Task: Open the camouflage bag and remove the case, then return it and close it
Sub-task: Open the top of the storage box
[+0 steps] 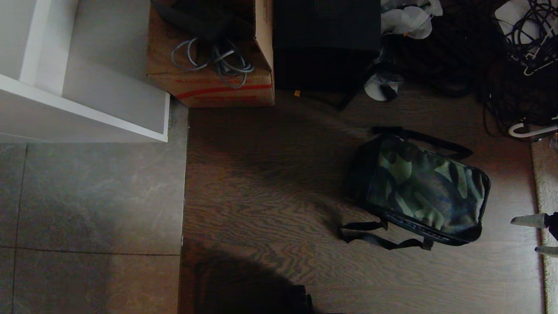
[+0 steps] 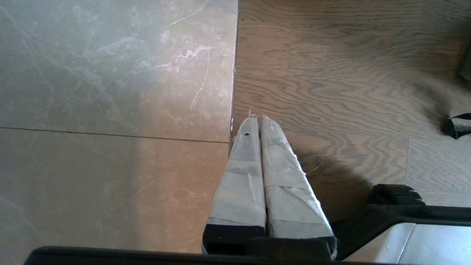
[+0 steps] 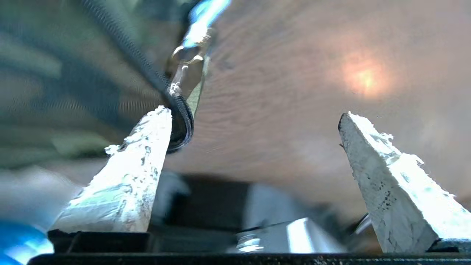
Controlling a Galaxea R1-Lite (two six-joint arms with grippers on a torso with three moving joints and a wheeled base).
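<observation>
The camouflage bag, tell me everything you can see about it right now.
The camouflage bag is a boxy soft bag lying on the wood floor, its green-and-dark camouflage panel up, sides and straps black. Its zipper looks closed. One strap trails onto the floor. The open right gripper is beside its corner, one finger near the zipper's end.

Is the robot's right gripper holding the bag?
No, the right gripper is open with nothing between its fingers, just beside the bag and its zipper.
</observation>
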